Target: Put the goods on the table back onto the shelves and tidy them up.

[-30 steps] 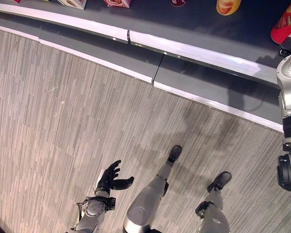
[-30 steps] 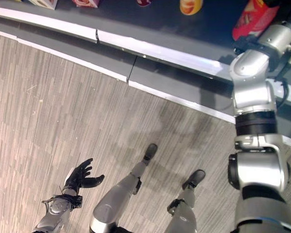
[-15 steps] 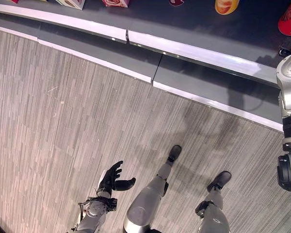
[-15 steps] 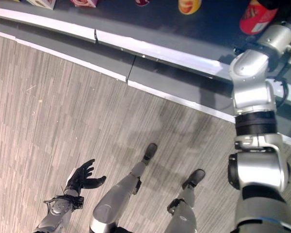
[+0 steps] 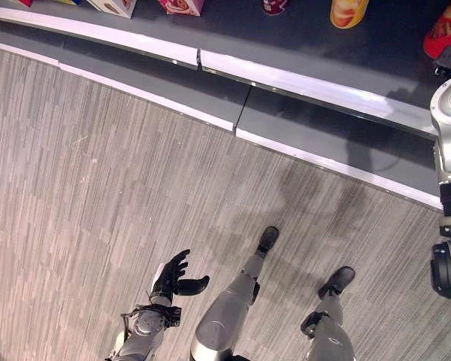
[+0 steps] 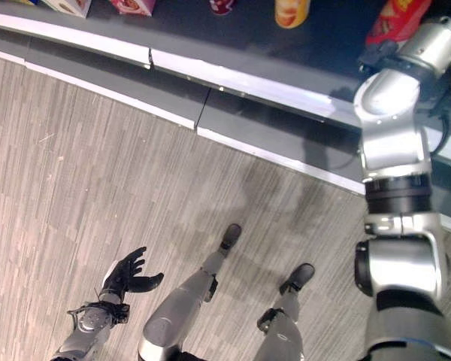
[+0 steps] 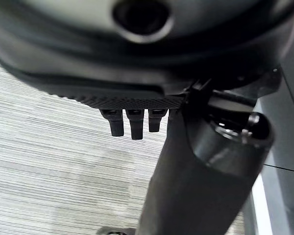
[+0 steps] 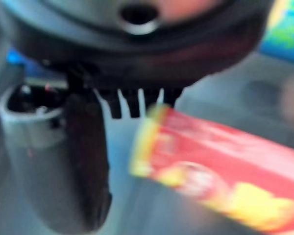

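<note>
Shelf (image 5: 301,45) in the left eye view carried two boxes, one cup, one yellow can (image 5: 349,10) and one red can (image 5: 445,34) at its right end. Right eye view: the left hand (image 6: 128,274) hung relaxed and empty above the floor. Right wrist view: the right hand (image 8: 88,161) had straight fingers beside the red can, which seemed released. It could roll off the shelf edge if nudged.

Grey shelf (image 5: 233,34): boxes (image 5: 182,6), cans (image 5: 349,10), red pack (image 6: 395,19).
</note>
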{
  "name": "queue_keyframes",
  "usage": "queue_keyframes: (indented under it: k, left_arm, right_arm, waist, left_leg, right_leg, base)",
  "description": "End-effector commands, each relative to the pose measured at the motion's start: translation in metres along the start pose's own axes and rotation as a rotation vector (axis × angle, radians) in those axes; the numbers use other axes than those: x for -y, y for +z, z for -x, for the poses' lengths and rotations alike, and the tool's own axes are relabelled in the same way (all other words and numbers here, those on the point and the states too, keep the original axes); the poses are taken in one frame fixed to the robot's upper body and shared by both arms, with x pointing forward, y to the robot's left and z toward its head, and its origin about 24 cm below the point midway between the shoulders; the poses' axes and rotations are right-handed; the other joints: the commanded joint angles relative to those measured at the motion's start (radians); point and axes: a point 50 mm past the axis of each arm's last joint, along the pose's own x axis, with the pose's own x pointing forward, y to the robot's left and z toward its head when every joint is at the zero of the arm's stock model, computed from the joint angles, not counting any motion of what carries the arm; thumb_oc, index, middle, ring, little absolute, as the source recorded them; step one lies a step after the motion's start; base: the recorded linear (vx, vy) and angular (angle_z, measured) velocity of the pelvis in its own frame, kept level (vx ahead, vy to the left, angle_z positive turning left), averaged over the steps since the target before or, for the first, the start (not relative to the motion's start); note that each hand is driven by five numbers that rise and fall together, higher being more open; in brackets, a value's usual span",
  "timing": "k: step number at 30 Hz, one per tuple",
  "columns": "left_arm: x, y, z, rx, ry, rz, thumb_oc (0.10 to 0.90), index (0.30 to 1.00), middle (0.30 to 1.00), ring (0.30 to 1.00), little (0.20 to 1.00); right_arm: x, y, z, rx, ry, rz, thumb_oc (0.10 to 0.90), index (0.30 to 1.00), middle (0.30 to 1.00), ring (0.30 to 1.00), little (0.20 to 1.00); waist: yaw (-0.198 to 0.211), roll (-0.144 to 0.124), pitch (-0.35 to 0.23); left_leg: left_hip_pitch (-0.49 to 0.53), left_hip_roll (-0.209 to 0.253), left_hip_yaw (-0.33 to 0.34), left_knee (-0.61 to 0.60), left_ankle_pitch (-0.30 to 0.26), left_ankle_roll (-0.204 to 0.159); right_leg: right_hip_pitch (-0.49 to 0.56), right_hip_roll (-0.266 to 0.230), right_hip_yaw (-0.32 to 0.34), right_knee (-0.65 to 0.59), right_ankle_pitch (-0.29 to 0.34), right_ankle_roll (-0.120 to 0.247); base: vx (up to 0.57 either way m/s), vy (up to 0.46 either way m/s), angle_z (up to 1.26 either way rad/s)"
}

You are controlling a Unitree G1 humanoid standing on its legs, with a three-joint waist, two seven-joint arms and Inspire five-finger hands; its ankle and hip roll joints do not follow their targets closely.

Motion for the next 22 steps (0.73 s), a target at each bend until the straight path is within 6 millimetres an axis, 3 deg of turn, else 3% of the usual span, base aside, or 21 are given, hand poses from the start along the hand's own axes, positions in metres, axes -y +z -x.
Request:
queue_keyframes:
  k: [1,4,5,7,12,17,22]
  left_arm:
    - [-0.033,-0.020,0.013,-0.076,0.064,-0.099,0.800,0.900,0.900,0.900,0.900]
    - [-0.035,-0.028,0.015,-0.117,0.086,-0.100,0.800,0.900,0.900,0.900,0.900]
    - [-0.036,-0.035,0.016,-0.155,0.107,-0.079,0.800,0.900,0.900,0.900,0.900]
    - [-0.040,-0.039,0.018,-0.178,0.127,-0.060,0.800,0.900,0.900,0.900,0.900]
    - [-0.057,-0.055,0.029,-0.247,0.164,-0.012,0.800,0.900,0.900,0.900,0.900]
    - [-0.067,-0.063,0.033,-0.272,0.191,0.008,0.800,0.900,0.900,0.900,0.900]
    - [-0.065,-0.065,0.031,-0.277,0.166,0.006,0.800,0.900,0.900,0.900,0.900]
  right_arm:
    - [0.007,0.022,0.000,0.175,0.002,-0.009,0.800,0.900,0.900,0.900,0.900]
    - [0.002,0.018,0.030,0.135,0.077,-0.081,0.800,0.900,0.900,0.900,0.900]
    - [-0.003,0.013,0.061,0.045,0.166,-0.207,0.800,0.900,0.900,0.900,0.900]
    - [-0.009,0.003,0.105,-0.109,0.343,-0.373,0.800,0.900,0.900,0.900,0.900]
    - [0.007,-0.029,0.203,-0.547,0.663,-0.660,0.800,0.900,0.900,0.900,0.900]
    - [0.049,-0.068,0.284,-0.918,0.827,-0.511,0.800,0.900,0.900,0.900,0.900]
    - [0.090,-0.098,0.347,-1.192,0.951,-0.260,0.800,0.900,0.900,0.900,0.900]
  waist:
    - [0.011,-0.111,-0.111]
    - [-0.016,-0.133,-0.123]
    - [-0.038,-0.149,-0.132]
    - [-0.068,-0.174,-0.145]
    - [-0.144,-0.231,-0.189]
    - [-0.224,-0.254,-0.247]
    - [-0.266,-0.260,-0.291]
  left_leg:
    - [-0.041,0.039,-0.015,0.053,-0.114,-0.068]
    - [-0.019,0.047,-0.004,0.053,-0.111,-0.066]
    - [0.006,0.056,0.006,0.045,-0.116,-0.069]
    - [0.033,0.069,0.023,0.029,-0.111,-0.072]
    - [0.110,0.106,0.080,-0.011,-0.100,-0.081]
    - [0.180,0.128,0.125,-0.025,-0.108,-0.090]
    - [0.261,0.150,0.176,-0.027,-0.128,-0.099]
  right_leg:
    - [0.145,-0.106,-0.040,0.020,-0.110,0.116]
    - [0.157,-0.102,-0.034,0.019,-0.105,0.116]
    - [0.169,-0.095,-0.028,0.016,-0.107,0.115]
    - [0.180,-0.087,-0.019,0.014,-0.104,0.112]
    - [0.205,-0.075,0.000,0.010,-0.096,0.110]
    - [0.234,-0.075,0.009,0.018,-0.092,0.110]
    - [0.265,-0.072,0.036,0.026,-0.097,0.108]
  base:
    - [-0.04,-0.015,-0.07]
    - [-0.02,-0.026,-0.08]
    - [0.01,-0.036,-0.05]
    - [0.00,-0.035,-0.13]
    - [0.03,-0.023,-0.24]
    - [0.05,-0.002,-0.35]
    - [0.05,-0.006,-0.46]
